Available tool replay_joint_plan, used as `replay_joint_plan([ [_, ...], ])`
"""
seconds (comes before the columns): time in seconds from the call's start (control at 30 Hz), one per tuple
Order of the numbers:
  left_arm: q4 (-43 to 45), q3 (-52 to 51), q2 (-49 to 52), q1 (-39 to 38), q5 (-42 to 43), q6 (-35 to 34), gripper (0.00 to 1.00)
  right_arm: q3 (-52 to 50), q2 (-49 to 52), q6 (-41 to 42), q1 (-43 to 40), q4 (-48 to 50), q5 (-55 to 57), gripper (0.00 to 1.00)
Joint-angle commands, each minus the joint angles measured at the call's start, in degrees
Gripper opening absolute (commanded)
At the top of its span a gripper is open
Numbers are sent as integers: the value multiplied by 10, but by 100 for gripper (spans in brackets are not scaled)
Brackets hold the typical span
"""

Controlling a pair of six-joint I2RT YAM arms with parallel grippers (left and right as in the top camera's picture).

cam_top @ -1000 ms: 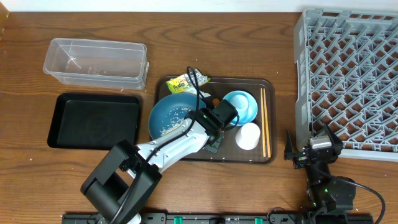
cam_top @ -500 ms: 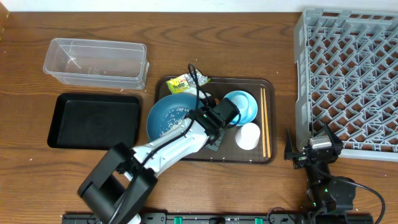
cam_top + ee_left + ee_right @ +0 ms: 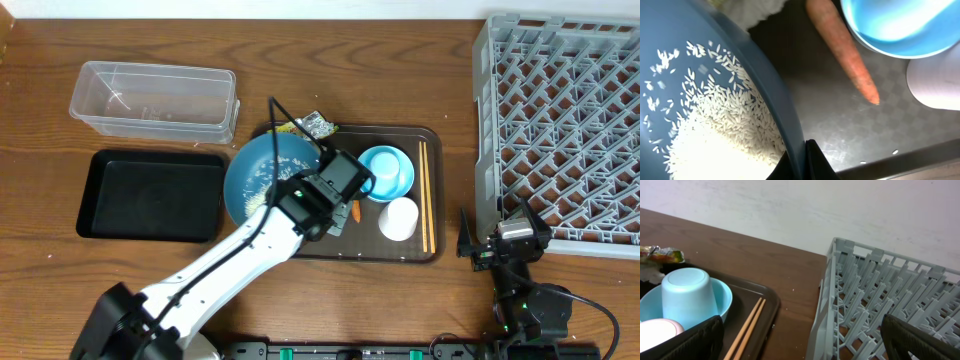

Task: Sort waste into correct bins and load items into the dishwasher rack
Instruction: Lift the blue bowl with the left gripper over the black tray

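- My left jaws are pressed together on the near-right rim of the dark-blue bowl [image 3: 262, 172], one finger inside the wall and one outside.
- The rice [image 3: 715, 135] lies heaped inside that bowl, close to my grip.
- The bowl overhangs the left edge of the brown tray [image 3: 380, 250], just beside the black tray [image 3: 150, 195]; I cannot tell whether it is lifted.
- The carrot [image 3: 842, 52] lies on the brown tray between the dark-blue bowl and the light-blue bowl [image 3: 390, 175], with the white cup [image 3: 398, 218] near its tip.
- The chopsticks [image 3: 427, 195] lie along the tray's right side, and the wrapper [image 3: 318, 124] is at its far edge.
- The clear tub [image 3: 155, 100] stands far left on the desk [image 3: 400, 60].
- My right jaws are spread wide and hold nothing, well above the table by the near-left corner of the grey rack [image 3: 560, 120].
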Motion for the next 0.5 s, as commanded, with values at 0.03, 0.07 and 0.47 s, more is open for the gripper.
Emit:
replay_joint_plan([
  [0.03,-5,1,-29,24,-30,43,6,-1,-3,-6,3,-2,2,99],
  [0.07,-1,1,-33,32,-31,47,6,-1,-3,-6,3,-2,2,99],
  [0.47,60,1,-50,172,36,59,6,-1,-3,-6,3,-2,2,99],
])
